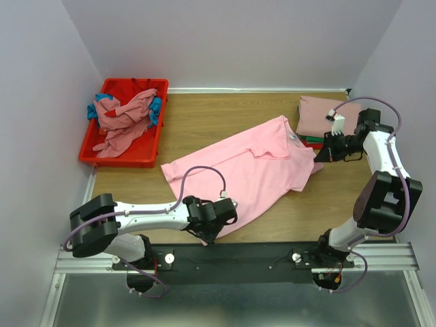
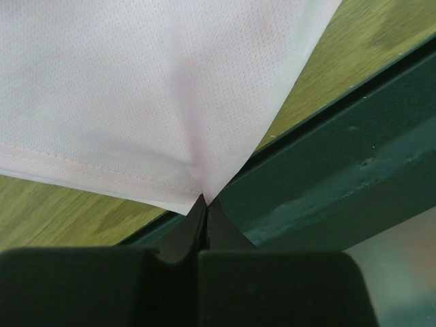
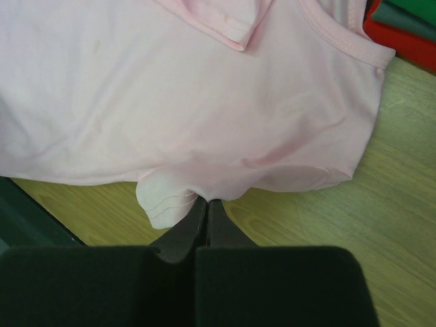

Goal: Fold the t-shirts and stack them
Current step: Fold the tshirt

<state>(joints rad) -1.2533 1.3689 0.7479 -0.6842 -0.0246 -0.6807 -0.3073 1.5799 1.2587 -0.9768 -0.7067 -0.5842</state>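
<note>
Two pinches hold the pink shirt (image 1: 252, 170), which lies spread across the bench (image 1: 204, 122). My left tool (image 2: 206, 201) is clamped on a hem corner and my right tool (image 3: 206, 201) on the edge nearest the stack (image 1: 317, 116). I judge this as flattening; next comes letting go of the hem corner with my left tool, then the first fold.

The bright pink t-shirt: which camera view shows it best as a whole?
The top external view: the whole pink t-shirt is visible there. The left wrist view shows only a hem corner; the right wrist view shows one sleeve and part of the neckline.
</note>
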